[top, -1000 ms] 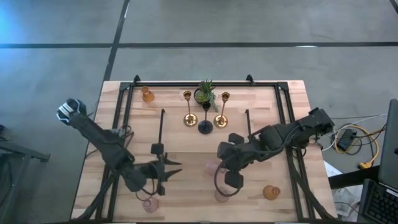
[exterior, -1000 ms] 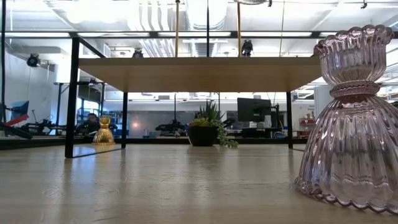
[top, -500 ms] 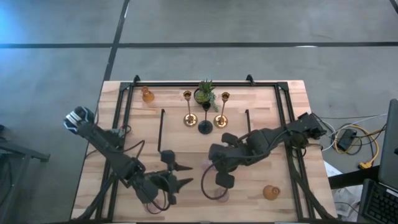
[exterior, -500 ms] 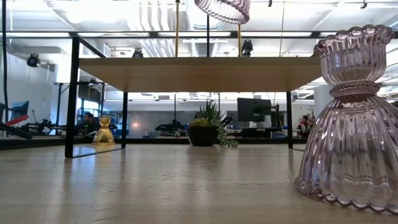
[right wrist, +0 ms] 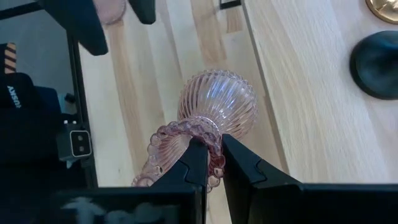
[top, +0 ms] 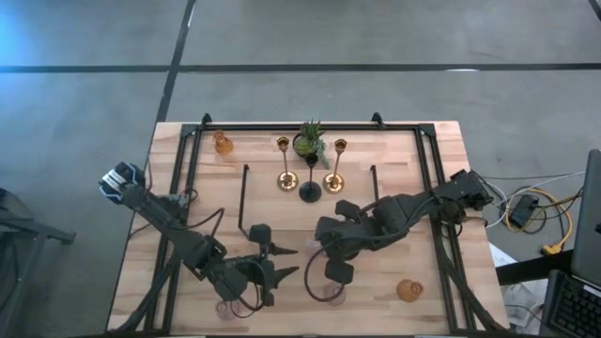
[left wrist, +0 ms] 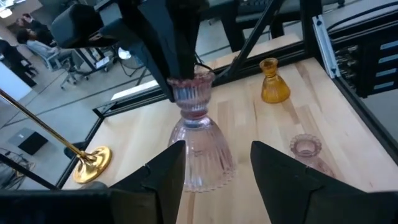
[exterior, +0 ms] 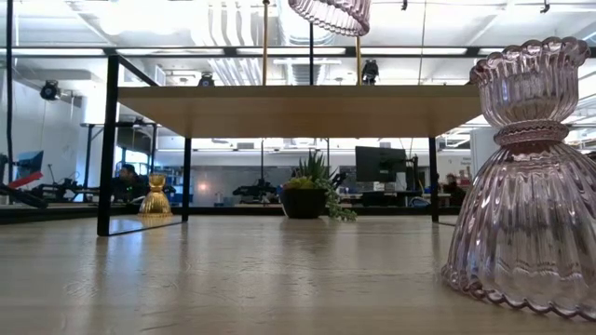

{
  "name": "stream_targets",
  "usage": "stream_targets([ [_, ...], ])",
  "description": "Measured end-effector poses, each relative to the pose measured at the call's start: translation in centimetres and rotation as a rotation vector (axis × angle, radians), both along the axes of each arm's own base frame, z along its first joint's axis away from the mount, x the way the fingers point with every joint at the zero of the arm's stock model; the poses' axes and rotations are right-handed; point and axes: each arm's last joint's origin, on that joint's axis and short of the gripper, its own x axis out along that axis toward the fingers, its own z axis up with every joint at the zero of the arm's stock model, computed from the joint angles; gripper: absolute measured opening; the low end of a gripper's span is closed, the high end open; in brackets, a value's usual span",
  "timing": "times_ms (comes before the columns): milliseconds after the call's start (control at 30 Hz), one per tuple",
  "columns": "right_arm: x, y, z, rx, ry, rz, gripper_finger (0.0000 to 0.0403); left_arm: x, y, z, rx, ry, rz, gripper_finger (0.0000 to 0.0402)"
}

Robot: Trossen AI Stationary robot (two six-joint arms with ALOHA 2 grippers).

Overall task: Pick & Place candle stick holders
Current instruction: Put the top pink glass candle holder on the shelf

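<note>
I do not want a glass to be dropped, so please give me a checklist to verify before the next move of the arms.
1. Right hand shut on the rim of the pink ribbed glass candle holder: ok.
2. That holder lifted clear of the wooden table: ok.
3. Left hand open: ok.
4. Second pink glass holder and amber glass holder stand apart from the lifted one: ok.
5. Where the lifted holder should go: cannot tell.

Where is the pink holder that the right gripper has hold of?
In the right wrist view the pink holder hangs by its rim from the right gripper, above the table's middle front, near the open left gripper.
</note>
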Motion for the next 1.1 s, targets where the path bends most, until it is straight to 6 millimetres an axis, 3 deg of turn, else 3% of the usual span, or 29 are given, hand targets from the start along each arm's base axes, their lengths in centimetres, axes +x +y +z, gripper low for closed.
stream_targets([
  [567, 0.6, 0.2, 0.4, 0.001, -0.068, 0.053, 0.0018, 2.1, 1.5, -0.2, -0.046, -0.011, -0.055, 0.0186],
  [1100, 0.9, 0.4, 0.6, 0.011, -0.115, 0.107, 0.0018, 4.1, 4.2, 0.2, -0.124, -0.016, -0.144, 0.0186],
])
